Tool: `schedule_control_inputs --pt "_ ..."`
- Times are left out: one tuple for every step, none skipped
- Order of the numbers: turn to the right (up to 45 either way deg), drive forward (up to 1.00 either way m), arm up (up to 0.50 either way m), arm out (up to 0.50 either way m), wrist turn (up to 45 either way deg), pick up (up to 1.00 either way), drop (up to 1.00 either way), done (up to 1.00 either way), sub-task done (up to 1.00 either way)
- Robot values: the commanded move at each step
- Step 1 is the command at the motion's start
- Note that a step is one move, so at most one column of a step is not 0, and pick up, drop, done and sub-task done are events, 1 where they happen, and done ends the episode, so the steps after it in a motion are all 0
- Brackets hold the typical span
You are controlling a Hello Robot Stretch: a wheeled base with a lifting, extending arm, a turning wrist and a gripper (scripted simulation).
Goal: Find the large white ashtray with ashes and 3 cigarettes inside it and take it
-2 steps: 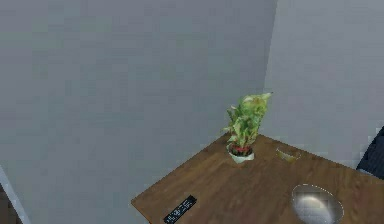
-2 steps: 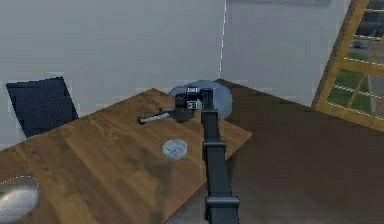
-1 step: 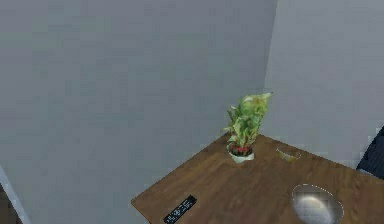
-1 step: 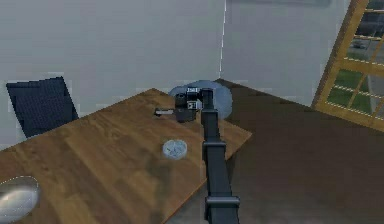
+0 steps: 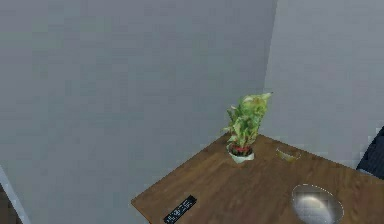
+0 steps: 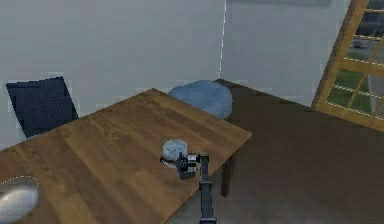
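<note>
A pale round thing (image 6: 174, 149) is seen lying on the wooden table (image 6: 100, 140) close to its near edge, and by shape and colour it is judged likely to be the ashtray sought, though its contents cannot be made out; the gripper (image 6: 182, 161) is placed right at it, at the far end of the arm (image 6: 207, 196), presumably so that the fingers may be brought about its rim; whether the thing is touched or merely stood beside cannot be told; nor can it be told how the fingers stand or whether anything is held, since the thing rests on the tabletop at the gripper's far end; the step in hand is therefore judged to be the grasp, with the lift not yet done; a metal bowl (image 6: 14, 194) is set well apart at the arm side view's lower left and is not expected to hinder the move; a potted plant (image 5: 245, 125) and a dark flat item (image 5: 180, 210) are placed on the table in the forward view; a dark blue chair (image 6: 42, 103) is set at the table's far side, and a blue-grey rounded cushion (image 6: 203, 97) lies beyond the table's end; because the pale thing lies close to the edge, it is judged that a careless nudge could push it off, so a straight, gentle lift would be called for.
</note>
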Motion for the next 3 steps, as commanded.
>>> schedule_control_inputs --pt "0.0 0.0 0.0 0.0 0.0 1.0 0.0 0.0 0.0" --pt "0.0 0.0 0.1 0.0 0.0 0.0 0.0 0.0 0.0" --pt "0.0 0.0 0.0 0.0 0.0 0.0 0.0 1.0 0.0"
